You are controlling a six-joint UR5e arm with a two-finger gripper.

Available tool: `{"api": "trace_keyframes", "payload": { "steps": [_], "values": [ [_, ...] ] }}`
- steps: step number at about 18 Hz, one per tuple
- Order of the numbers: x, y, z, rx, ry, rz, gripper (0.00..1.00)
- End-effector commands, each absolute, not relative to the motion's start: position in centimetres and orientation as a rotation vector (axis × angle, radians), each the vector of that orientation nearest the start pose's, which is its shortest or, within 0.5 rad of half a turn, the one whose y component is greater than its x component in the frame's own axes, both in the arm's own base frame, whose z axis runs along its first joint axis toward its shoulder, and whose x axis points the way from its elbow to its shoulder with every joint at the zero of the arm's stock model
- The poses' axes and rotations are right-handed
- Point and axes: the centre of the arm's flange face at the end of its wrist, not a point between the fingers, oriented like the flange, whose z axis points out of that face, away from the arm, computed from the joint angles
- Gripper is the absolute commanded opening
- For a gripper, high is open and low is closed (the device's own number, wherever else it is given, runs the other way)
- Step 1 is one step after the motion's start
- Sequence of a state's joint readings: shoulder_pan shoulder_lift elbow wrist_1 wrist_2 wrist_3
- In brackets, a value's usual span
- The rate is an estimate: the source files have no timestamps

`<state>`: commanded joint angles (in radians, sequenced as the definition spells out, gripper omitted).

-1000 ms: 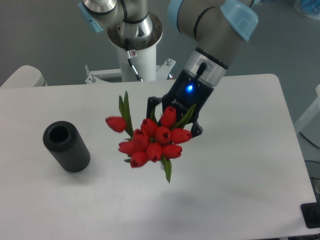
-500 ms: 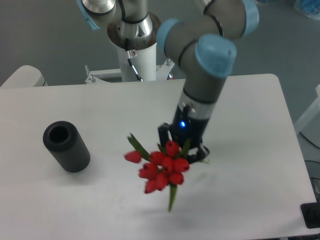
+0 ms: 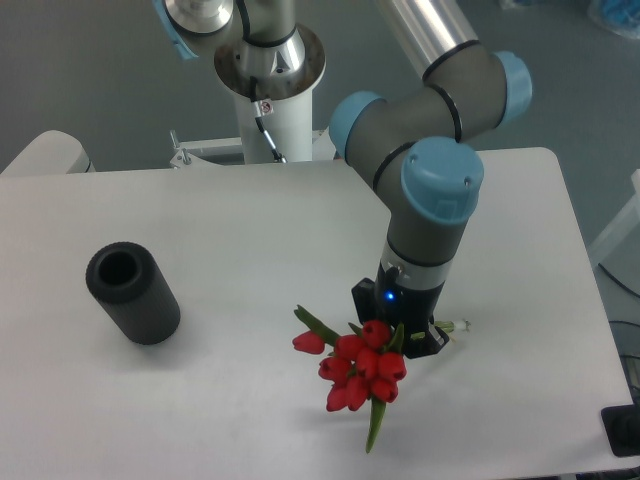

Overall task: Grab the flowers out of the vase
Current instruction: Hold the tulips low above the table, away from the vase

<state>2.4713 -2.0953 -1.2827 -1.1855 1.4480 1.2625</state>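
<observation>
Since the earlier frame, gripper (image 3: 403, 335) and flowers (image 3: 360, 367) move lower and rightward

It is closed on the bunch near the stems; buds point toward the camera, low above the tabletop (image 3: 230, 220), well apart from the empty vase (image 3: 132, 293) at left

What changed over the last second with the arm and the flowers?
The gripper carried the flowers toward the front of the table and lower, the arm's wrist swinging round above them. It kept hold of the bunch; nothing was let go. The vase stayed put on the left, empty.
</observation>
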Motion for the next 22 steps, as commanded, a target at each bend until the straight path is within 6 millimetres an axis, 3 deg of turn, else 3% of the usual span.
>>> {"api": "trace_keyframes", "payload": {
  "steps": [6, 12, 22],
  "values": [
    [-47.1, 55.3, 34.4, -2.971, 0.723, 0.086, 0.10],
    [-46.5, 55.0, 33.3, -3.045, 0.757, 0.056, 0.10],
    [-45.8, 55.2, 33.2, -3.073, 0.799, 0.058, 0.10]
  ]
}}
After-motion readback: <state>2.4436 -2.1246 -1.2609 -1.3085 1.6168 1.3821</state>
